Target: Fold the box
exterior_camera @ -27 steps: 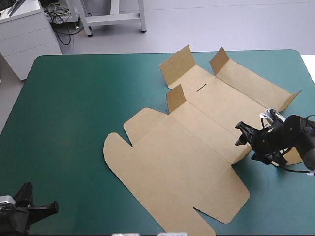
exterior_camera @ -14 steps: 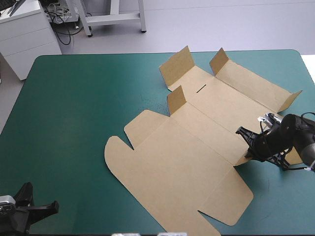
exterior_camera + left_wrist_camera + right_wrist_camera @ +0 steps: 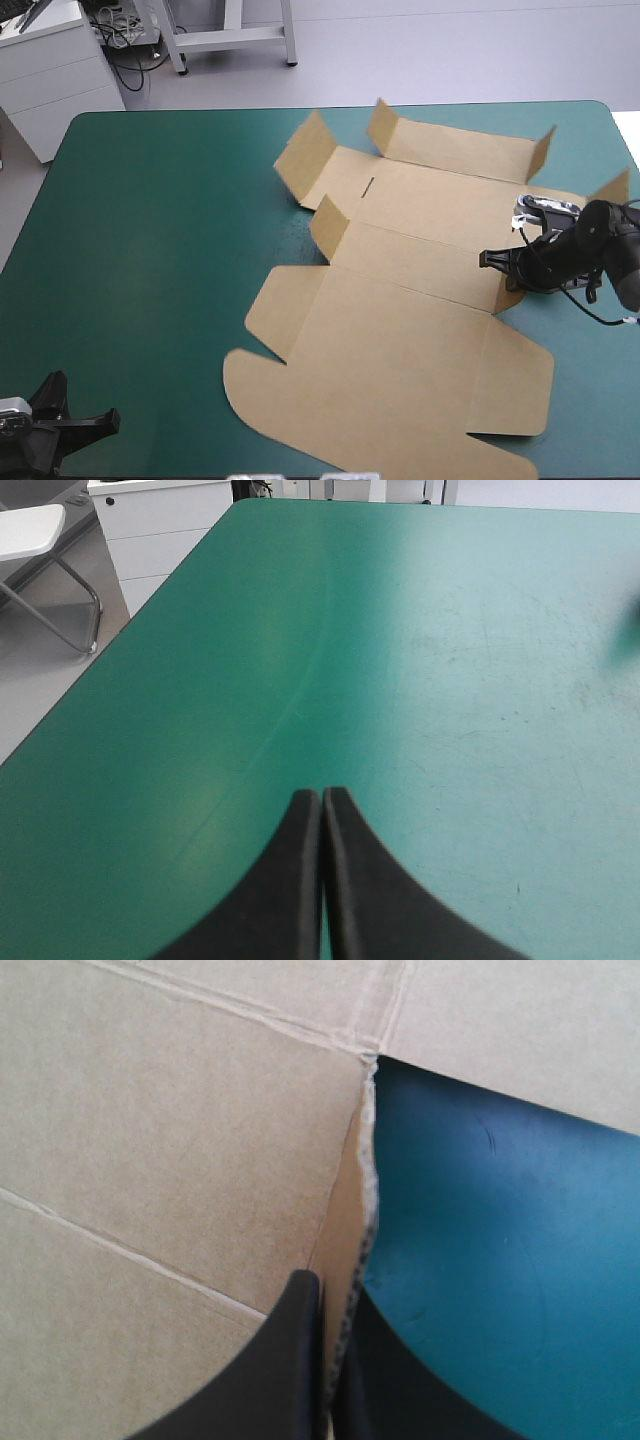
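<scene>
The brown box [image 3: 400, 300] lies as a cut sheet on the teal-green cover, mostly flat, with several small flaps standing up along its far and left sides. At its right edge my right gripper [image 3: 502, 266] is shut on a short raised flap [image 3: 508, 292]. In the right wrist view the black fingers [image 3: 300, 1360] meet around that flap's thin edge [image 3: 352, 1210], with board [image 3: 170, 1110] on one side and bare cover [image 3: 500, 1260] on the other. My left gripper [image 3: 105, 422] rests shut at the table's near left corner, its tips [image 3: 322, 798] over bare cover, far from the box.
The table's left half [image 3: 150, 230] is bare teal-green cover. A white cabinet [image 3: 50, 70] and a metal frame [image 3: 230, 35] stand beyond the far edge. The box's near lid panel [image 3: 400, 420] reaches close to the table's front edge.
My right gripper has gone from open to shut on the flap at the box's right edge. The whole sheet has swung: its far end moved left, its near lid moved right. The left arm stayed still.
</scene>
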You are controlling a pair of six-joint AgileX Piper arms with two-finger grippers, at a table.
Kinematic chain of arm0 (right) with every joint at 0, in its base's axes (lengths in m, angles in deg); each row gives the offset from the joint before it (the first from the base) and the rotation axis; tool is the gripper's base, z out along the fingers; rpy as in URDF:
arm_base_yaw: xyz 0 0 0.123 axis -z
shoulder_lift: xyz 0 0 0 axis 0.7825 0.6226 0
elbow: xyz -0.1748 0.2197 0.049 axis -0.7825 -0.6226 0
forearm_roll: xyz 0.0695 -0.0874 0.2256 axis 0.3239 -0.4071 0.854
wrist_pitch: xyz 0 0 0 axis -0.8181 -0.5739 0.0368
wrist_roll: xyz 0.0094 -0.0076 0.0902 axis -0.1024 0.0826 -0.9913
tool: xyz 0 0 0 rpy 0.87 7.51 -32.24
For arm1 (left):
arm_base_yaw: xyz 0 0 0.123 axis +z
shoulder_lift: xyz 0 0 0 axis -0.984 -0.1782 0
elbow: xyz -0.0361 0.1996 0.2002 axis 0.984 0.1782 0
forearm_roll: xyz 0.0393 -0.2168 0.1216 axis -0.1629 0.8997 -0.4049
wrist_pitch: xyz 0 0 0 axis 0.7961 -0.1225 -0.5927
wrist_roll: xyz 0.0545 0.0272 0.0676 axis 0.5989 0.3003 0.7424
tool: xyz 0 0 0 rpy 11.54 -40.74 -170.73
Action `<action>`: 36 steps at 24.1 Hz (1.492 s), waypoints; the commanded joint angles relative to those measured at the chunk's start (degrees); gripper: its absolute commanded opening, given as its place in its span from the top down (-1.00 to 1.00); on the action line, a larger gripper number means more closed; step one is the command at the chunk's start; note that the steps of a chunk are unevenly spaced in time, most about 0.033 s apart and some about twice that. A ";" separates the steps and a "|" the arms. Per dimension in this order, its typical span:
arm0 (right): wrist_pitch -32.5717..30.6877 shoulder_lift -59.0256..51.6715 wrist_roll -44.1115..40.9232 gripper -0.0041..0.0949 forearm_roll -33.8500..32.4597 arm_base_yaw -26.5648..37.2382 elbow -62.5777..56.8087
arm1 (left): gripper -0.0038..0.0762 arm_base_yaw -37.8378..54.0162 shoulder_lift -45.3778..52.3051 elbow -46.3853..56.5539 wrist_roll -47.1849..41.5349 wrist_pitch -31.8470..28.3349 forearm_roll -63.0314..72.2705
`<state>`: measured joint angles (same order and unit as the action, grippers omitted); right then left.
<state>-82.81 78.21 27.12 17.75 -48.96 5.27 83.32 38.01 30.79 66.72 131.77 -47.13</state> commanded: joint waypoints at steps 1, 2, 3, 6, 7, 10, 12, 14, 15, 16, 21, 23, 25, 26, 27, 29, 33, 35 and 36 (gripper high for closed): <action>-3.96 4.12 10.11 0.95 -0.18 0.09 8.97 | 0.98 -0.01 0.54 -1.25 -0.40 -4.24 0.27; -4.91 5.51 11.62 0.95 -0.18 -0.02 10.55 | 0.98 -0.01 0.54 -1.25 -0.40 -4.24 0.27; -6.85 8.74 13.97 0.95 -1.11 -0.72 14.97 | 0.98 -0.01 0.54 -1.25 -0.40 -4.24 0.27; -9.09 13.82 17.08 0.95 -4.27 -2.97 22.26 | 0.98 -0.01 0.54 -1.25 -0.40 -4.24 0.27; -9.90 15.54 18.49 0.95 -5.30 -4.00 25.09 | 0.98 -0.01 0.54 -1.25 -0.40 -4.24 0.27; -12.69 22.96 25.89 0.96 -9.01 -9.78 38.31 | 0.98 -0.01 0.54 -1.25 -0.40 -4.24 0.27; -12.69 25.67 31.60 0.96 -8.87 -13.29 44.71 | 0.98 -0.01 0.54 -1.25 -0.40 -4.24 0.27; -12.69 27.62 37.43 0.96 -8.62 -16.96 48.81 | 0.98 -0.01 0.54 -1.25 -0.40 -4.24 0.27; -12.56 28.27 40.74 0.96 -8.51 -19.03 50.19 | 0.98 -0.01 0.54 -1.25 -0.40 -4.24 0.27; -12.56 28.67 43.95 0.96 -8.51 -20.85 50.96 | 0.98 -0.01 0.54 -1.25 -0.40 -4.24 0.27; -6.96 29.45 52.79 0.96 -8.86 -26.63 51.31 | 0.98 -0.01 0.54 -1.25 -0.40 -4.24 0.27; -3.72 29.84 53.89 0.96 -8.86 -28.02 51.31 | 0.98 -0.01 0.54 -1.25 -0.40 -4.24 0.27; -1.06 30.33 56.59 0.96 -8.43 -29.33 51.31 | 0.98 -0.01 0.54 -1.25 -0.40 -4.24 0.27; -0.22 30.60 57.93 0.96 -8.08 -29.74 51.31 | 0.98 -0.01 0.54 -1.25 -0.40 -4.24 0.27; 0.81 30.90 59.51 0.96 -7.64 -30.21 51.31 | 0.98 -0.01 0.54 -1.25 -0.40 -4.24 0.27; 2.74 31.58 61.16 0.96 -5.68 -31.11 51.31 | 0.98 -0.01 0.54 -1.25 -0.40 -4.24 0.27; 4.66 33.21 61.96 0.96 -0.95 -31.97 51.31 | 0.98 -0.01 0.54 -1.25 -0.40 -4.24 0.27; 5.39 33.82 61.96 0.96 0.45 -32.21 51.31 | 0.98 -0.01 0.54 -1.25 -0.40 -4.24 0.27; 5.67 33.92 61.96 0.96 0.47 -32.35 51.31 | 0.98 -0.01 0.54 -1.25 -0.40 -4.24 0.27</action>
<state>-80.76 114.89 88.51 15.23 -81.04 54.58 83.32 38.01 30.79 66.72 131.77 -47.13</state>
